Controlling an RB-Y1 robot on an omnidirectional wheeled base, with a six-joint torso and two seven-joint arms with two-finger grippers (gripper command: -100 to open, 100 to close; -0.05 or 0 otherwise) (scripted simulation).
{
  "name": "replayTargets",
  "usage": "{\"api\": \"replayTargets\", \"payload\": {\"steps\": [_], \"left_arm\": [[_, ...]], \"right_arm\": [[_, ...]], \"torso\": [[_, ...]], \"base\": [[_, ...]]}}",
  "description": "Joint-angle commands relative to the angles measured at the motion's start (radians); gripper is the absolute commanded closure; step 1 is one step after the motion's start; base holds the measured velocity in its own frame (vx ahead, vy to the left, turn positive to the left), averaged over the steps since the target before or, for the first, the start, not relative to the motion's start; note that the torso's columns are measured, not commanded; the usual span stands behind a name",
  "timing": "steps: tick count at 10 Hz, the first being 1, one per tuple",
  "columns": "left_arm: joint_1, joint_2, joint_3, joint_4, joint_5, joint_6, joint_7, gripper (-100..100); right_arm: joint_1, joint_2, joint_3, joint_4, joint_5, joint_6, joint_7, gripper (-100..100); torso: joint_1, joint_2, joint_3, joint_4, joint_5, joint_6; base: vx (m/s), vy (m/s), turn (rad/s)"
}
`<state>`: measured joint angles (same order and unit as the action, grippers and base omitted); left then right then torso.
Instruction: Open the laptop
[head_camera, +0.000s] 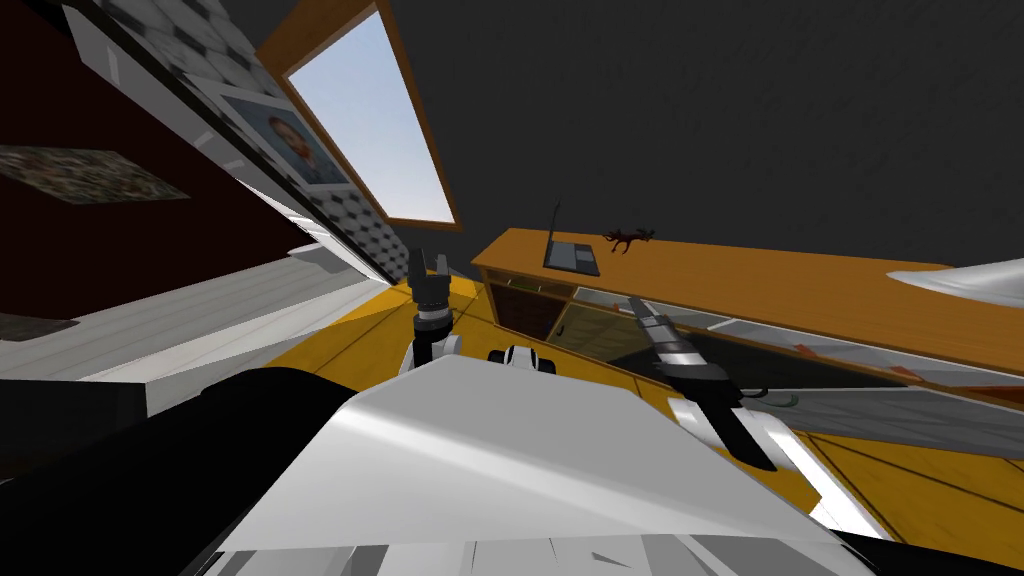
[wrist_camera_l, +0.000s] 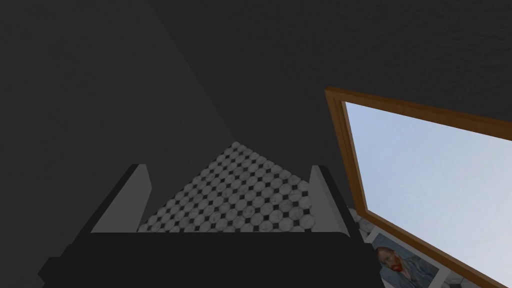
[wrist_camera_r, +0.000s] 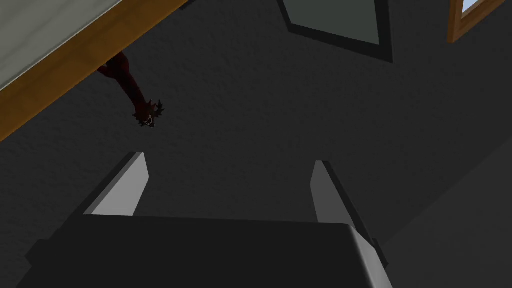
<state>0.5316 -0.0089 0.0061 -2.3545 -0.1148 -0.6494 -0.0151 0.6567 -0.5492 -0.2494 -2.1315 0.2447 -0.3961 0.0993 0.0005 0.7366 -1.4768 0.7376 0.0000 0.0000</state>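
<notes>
Laptop (head_camera: 572, 257) sits on far bench (head_camera: 800, 290), lid looks upright. Right claw (head_camera: 636, 303), spread apart, points toward it for the reach. Left claw (head_camera: 428, 256) apart, idle.

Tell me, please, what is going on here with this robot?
The robot stands before a long wooden cabinet with a laptop near its end, beside a dark red figurine. Neither arm touches the laptop, whose lid seems to stand upright. The right gripper points toward the cabinet, and the left gripper is raised off to the side; both are open and empty.
</notes>
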Motion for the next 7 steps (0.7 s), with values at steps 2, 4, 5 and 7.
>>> {"api": "replayTargets", "payload": {"steps": [2, 4, 5, 7], "left_arm": [[0.000, 0.000, 0.000, 0.000, 0.000, 0.000, 0.000, 0], [0.000, 0.000, 0.000, 0.000, 0.000, 0.000, 0.000, 0], [0.000, 0.000, 0.000, 0.000, 0.000, 0.000, 0.000, 0], [0.000, 0.000, 0.000, 0.000, 0.000, 0.000, 0.000, 0]], "right_arm": [[0.034, -0.103, -0.075, 0.025, 0.066, 0.044, 0.016, -100], [0.046, -0.157, -0.104, 0.038, 0.092, 0.060, 0.022, -100], [0.058, -0.192, -0.132, 0.053, 0.118, 0.076, 0.028, -100], [0.069, -0.244, -0.161, 0.068, 0.144, 0.093, 0.034, -100]], "torso": [[0.001, 0.001, 0.001, 0.000, 0.000, 0.000], [-0.002, 0.002, 0.001, 0.000, 0.000, 0.000], [-0.003, 0.003, 0.002, 0.001, -0.001, 0.000], [-0.001, 0.002, 0.001, 0.000, 0.000, 0.000]], "base": [[0.088, 0.198, -0.033], [0.063, 0.157, -0.022], [0.104, 0.186, -0.043], [0.049, 0.178, -0.024]]}}
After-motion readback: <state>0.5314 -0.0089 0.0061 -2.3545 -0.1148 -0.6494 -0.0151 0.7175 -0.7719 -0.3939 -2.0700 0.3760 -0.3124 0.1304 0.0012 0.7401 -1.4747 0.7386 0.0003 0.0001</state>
